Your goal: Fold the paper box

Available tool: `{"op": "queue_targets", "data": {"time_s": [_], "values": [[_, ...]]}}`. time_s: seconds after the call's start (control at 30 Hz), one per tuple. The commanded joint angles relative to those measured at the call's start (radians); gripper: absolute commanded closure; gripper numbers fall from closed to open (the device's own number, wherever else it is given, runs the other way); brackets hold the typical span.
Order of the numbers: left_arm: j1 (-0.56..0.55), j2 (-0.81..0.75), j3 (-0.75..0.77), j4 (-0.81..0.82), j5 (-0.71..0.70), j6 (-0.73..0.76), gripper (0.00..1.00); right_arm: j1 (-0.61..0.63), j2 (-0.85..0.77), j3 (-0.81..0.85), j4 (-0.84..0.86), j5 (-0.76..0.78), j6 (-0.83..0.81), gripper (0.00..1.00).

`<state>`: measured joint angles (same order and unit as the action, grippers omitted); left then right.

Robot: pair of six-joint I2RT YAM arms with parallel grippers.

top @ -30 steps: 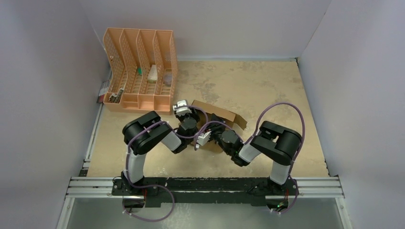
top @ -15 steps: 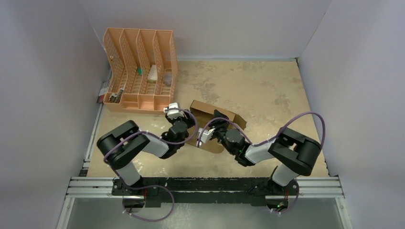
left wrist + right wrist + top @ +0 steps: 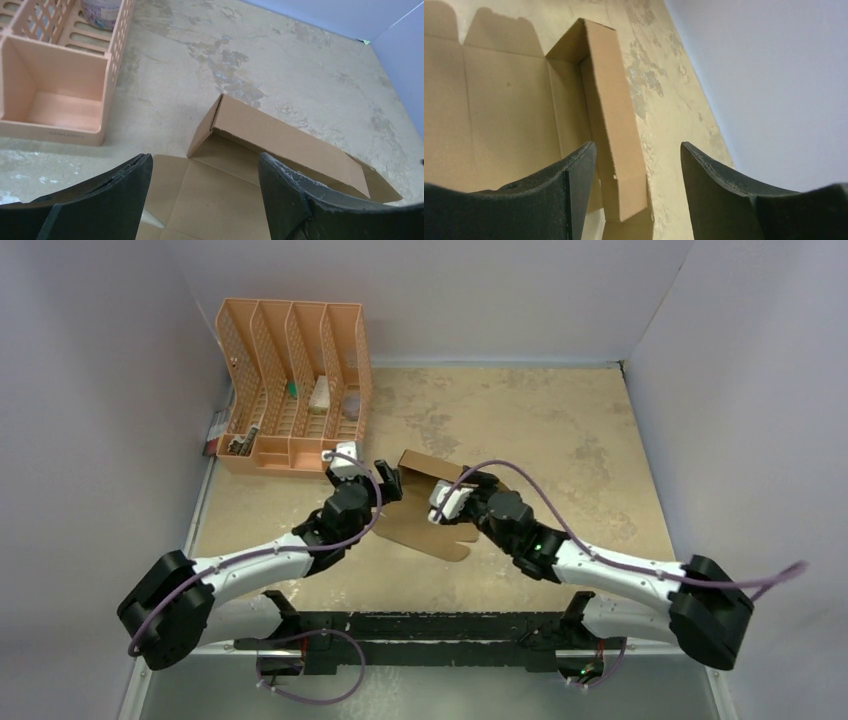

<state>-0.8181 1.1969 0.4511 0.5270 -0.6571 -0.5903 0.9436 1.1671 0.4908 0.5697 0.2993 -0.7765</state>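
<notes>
Mid-table, just off near right corner of orange organiser: paper box, partly folded, far wall raised, rest flat on table. At its left end: left gripper, jaws apart, clamping nothing. Over raised wall: right gripper, jaws likewise apart, clamping nothing.

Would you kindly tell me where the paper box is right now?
In the top view the paper box lies mid-table, just right of and nearer than the orange organiser, between the open left pincer and right pincer.
</notes>
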Motion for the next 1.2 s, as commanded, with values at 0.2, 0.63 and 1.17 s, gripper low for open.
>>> {"op": "queue_targets", "data": {"time_s": [0.2,0.63,1.17], "values": [[0.292,0.055,0.312,-0.382,0.483,0.068,0.20,-0.234,-0.213,0.169,-0.536,-0.091,0.517,0.30],[0.347,0.321,0.527,-0.485,0.643,0.104,0.21,-0.373,-0.149,0.115,-0.452,-0.155,0.699,0.30],[0.355,0.458,0.589,-0.500,0.827,0.081,0.25,-0.390,0.068,0.083,-0.228,-0.151,0.685,0.29]]}}
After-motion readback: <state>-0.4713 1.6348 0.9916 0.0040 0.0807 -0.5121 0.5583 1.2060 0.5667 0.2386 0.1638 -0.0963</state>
